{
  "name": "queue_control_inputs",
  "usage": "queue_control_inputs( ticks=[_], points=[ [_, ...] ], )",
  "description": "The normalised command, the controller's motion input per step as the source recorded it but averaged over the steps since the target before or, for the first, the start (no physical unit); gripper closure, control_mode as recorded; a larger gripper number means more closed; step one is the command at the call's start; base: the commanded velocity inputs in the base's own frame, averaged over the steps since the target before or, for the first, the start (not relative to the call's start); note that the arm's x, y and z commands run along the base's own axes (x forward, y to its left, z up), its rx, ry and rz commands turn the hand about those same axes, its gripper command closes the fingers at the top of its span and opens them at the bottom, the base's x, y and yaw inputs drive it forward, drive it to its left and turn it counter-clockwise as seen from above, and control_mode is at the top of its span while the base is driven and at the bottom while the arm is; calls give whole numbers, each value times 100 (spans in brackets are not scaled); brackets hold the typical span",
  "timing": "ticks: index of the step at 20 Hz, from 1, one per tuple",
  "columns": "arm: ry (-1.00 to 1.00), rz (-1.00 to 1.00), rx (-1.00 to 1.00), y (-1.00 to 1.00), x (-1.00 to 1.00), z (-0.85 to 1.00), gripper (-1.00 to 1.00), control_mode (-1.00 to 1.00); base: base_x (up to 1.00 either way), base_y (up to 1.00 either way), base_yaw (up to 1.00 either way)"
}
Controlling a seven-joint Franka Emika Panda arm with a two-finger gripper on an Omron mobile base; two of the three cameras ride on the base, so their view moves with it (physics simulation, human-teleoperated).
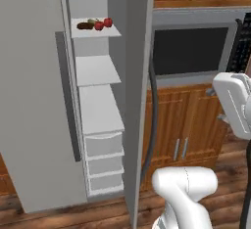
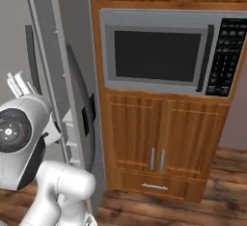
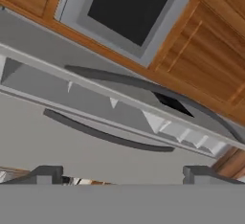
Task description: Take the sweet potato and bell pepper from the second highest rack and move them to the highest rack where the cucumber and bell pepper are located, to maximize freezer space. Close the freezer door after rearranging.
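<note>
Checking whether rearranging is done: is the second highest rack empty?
Empty: the second highest rack is bare, while the produce sits on the highest rack.

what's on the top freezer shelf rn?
On the highest shelf of the freezer: a dark elongated item, a green bit behind it and two red items. The shelves below look bare; the drawers' contents are hidden.

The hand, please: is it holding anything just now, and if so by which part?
Nothing is held: the hand is open, with only empty space between its fingertips.
</note>
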Motion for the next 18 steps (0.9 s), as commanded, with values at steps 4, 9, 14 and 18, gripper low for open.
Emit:
queue_control_inputs(
  ticks=[4, 9, 14, 18],
  points=[
    [0, 0, 0, 0, 0, 0, -100, 100, 40, -76, 48],
    [0, 0, 0, 0, 0, 0, -100, 100, 47, -52, 40],
    [0, 0, 0, 0, 0, 0, -100, 100, 55, -12, 36],
    [0, 0, 0, 0, 0, 0, -100, 100, 54, -40, 30]
  ],
)
